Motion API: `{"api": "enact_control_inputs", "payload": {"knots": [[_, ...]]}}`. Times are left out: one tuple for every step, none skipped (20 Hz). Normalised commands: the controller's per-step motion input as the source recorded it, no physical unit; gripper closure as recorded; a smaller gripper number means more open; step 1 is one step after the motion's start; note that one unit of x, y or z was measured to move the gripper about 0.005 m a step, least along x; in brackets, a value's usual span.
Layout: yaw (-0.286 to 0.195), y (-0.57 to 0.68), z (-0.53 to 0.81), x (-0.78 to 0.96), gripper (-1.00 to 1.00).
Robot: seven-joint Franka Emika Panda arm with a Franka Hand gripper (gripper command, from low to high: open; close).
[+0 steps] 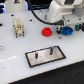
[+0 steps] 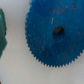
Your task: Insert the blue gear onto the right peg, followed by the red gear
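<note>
The blue gear [image 1: 66, 31] lies flat on the white table toward the exterior view's right. It fills most of the wrist view, where the blue gear [image 2: 54, 35] shows its teeth and dark centre hole from straight above. My gripper [image 1: 63, 25] hangs just over its far edge; its fingers are too small and blurred to read, but a green one shows at the wrist view's left edge. The red gear [image 1: 46, 32] rests flat just to the exterior view's left of the blue one. Nearer the camera sits the silver black-rimmed plate [image 1: 56, 56], with the right peg [image 1: 51, 49] upright and bare.
The plate's other peg [image 1: 39, 53] stands to the exterior view's left of the right peg. A beige block [image 1: 18, 27] sits at the far left. The green thing beside the blue gear is my gripper's finger.
</note>
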Motion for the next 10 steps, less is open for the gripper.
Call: {"api": "enact_control_inputs", "payload": {"knots": [[0.000,-0.01,-0.07,-0.16,1.00],[0.000,0.00,-0.04,-0.12,1.00],[0.000,0.00,-0.01,-0.03,1.00],[0.000,-0.09,-0.10,-0.25,1.00],[0.000,-0.08,-0.06,-0.21,1.00],[0.000,-0.09,-0.03,-0.15,1.00],[0.000,-0.06,0.05,-0.06,1.00],[0.000,-0.10,0.33,0.10,1.00],[0.000,-0.08,0.25,-0.05,1.00],[0.000,-0.08,0.36,0.10,1.00]]}}
